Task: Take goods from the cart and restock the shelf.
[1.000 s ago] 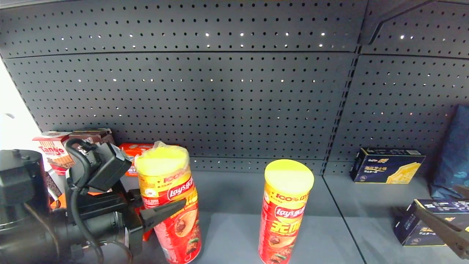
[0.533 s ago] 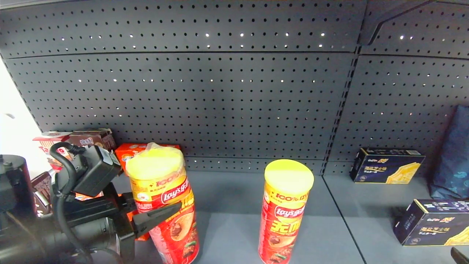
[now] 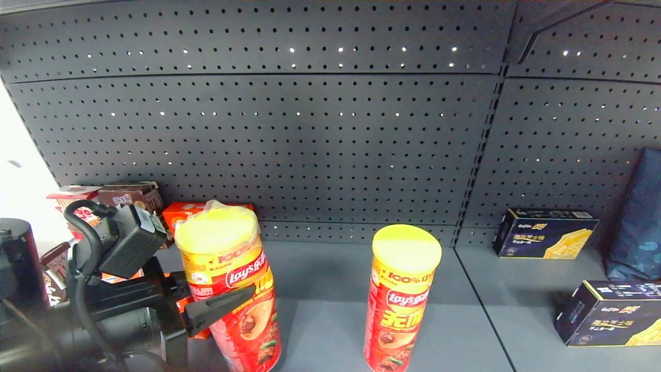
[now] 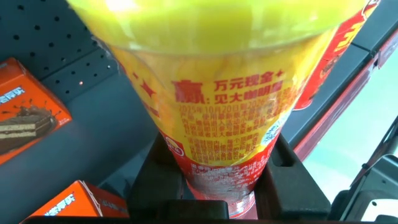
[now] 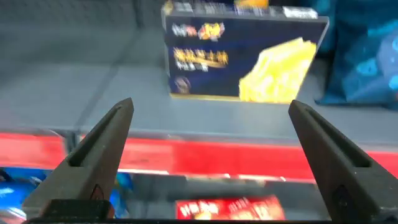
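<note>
The left gripper (image 3: 232, 306), clamped on the yellow-lidded red cardboard chip tube (image 3: 221, 243), had edged it leftward over the grey metal shelf (image 3: 325, 289), still unreleased; the right gripper (image 5: 211, 155) gaped empty.

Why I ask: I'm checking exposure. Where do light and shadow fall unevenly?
Head view: light pricks through the pegboard holes, the far left edge is washed white, the front navy box throws a dark shadow on the shelf. Left wrist view: the held can in the left gripper is glaring at its lid and darker down between the fingers.
</note>
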